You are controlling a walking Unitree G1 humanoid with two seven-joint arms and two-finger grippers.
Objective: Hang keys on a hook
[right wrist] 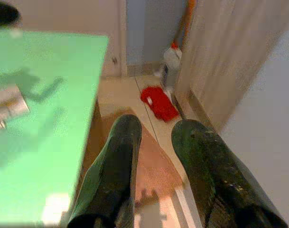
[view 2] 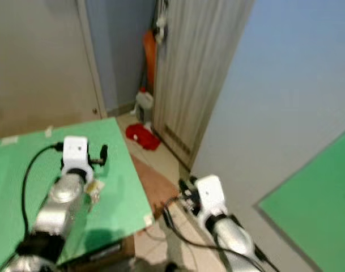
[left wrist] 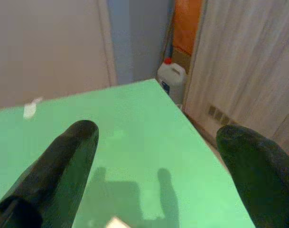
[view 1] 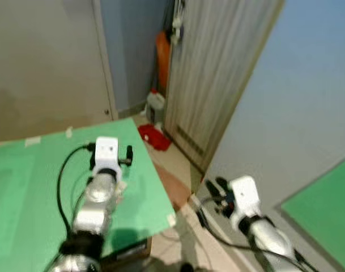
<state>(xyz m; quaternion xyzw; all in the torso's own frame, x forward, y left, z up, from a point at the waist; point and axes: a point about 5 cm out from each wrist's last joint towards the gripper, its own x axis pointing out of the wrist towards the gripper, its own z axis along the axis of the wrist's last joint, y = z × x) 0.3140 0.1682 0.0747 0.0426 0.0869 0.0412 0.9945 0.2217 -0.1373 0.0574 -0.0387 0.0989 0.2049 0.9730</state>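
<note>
Head view: left gripper (view 1: 124, 156) poised above green table (view 1: 25, 187), fingers spread, nothing held.

Right wrist view: right gripper (right wrist: 153, 137) over floor beside table, fingers slightly parted, bare; keys (right wrist: 6, 110) on table, well apart.

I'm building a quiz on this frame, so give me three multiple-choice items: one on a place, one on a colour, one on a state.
1. Where does the left gripper hover?
A. over the green table
B. over the red item
C. against the door

2. What colour is the item on the floor by the white jug?
A. blue
B. red
C. yellow

3. How do the left gripper's fingers stand?
A. spread apart
B. closed on keys
C. closed empty

Answers: 1 A, green surface lies under it; 2 B, plainly red; 3 A, left wrist view shows a wide gap.
</note>
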